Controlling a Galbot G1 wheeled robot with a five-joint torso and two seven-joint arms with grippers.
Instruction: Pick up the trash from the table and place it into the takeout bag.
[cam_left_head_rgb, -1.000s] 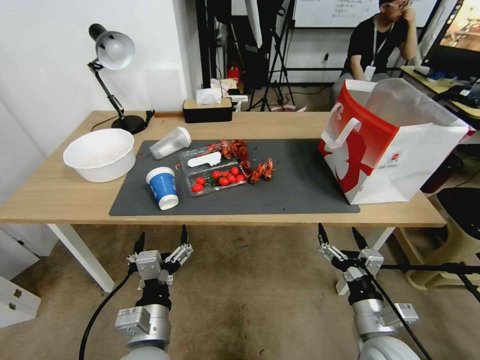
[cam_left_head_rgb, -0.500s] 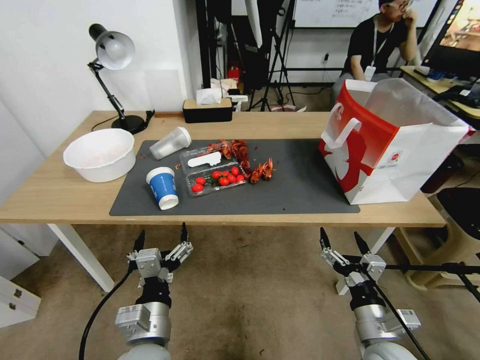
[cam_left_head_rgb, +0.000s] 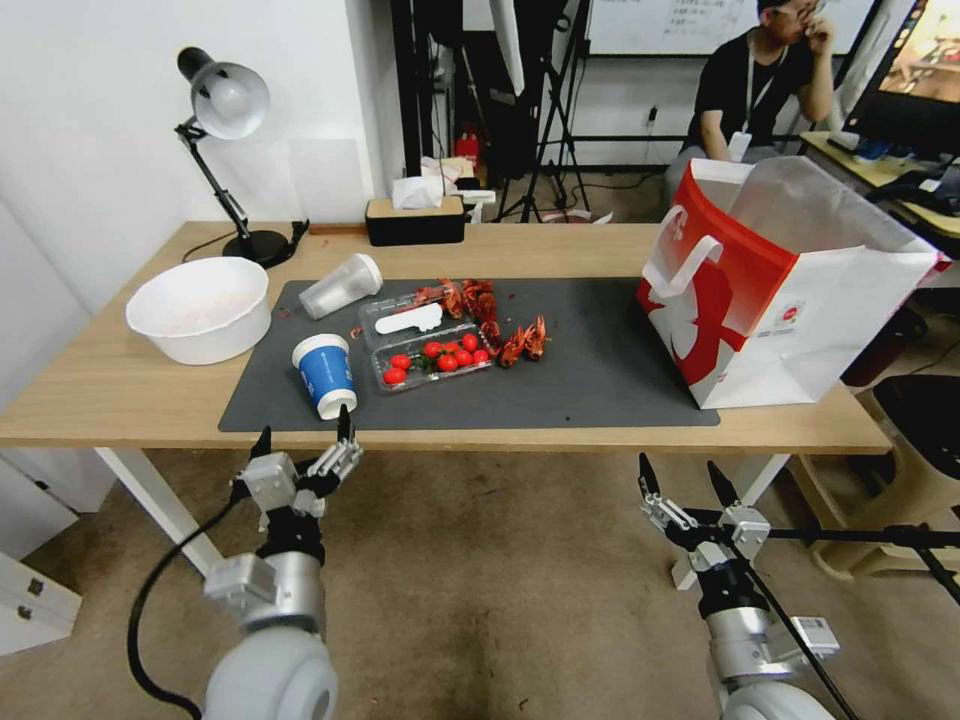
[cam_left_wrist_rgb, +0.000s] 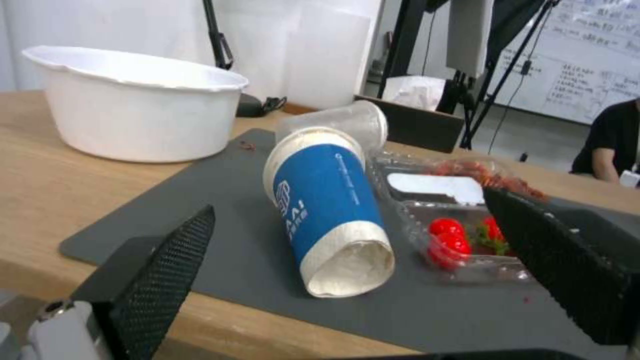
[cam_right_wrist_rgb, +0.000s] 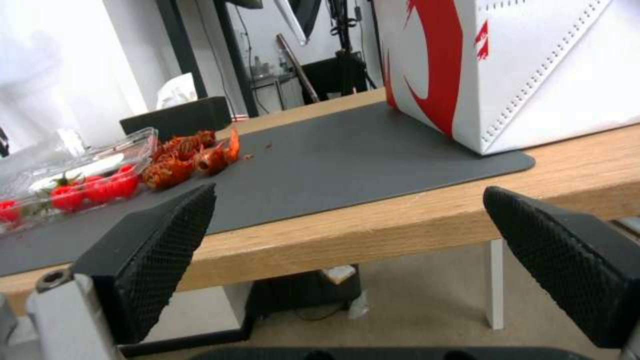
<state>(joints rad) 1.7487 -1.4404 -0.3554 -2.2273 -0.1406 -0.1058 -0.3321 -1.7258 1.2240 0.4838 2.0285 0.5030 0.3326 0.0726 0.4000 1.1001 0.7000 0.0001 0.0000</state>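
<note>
Just ahead of wide-open left pincer (cam_left_head_rgb: 303, 440): blue-and-white paper cup (cam_left_head_rgb: 325, 375), probably light and crushable; best gripped gently across mid-body.

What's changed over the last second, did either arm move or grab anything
The left gripper has risen and moved forward to the table edge, open, just short of the blue-and-white paper cup, holding nothing. The right gripper barely shifted and remains open below the table edge. The cup, clear plastic cup, white bowl and takeout bag have not moved.
</note>
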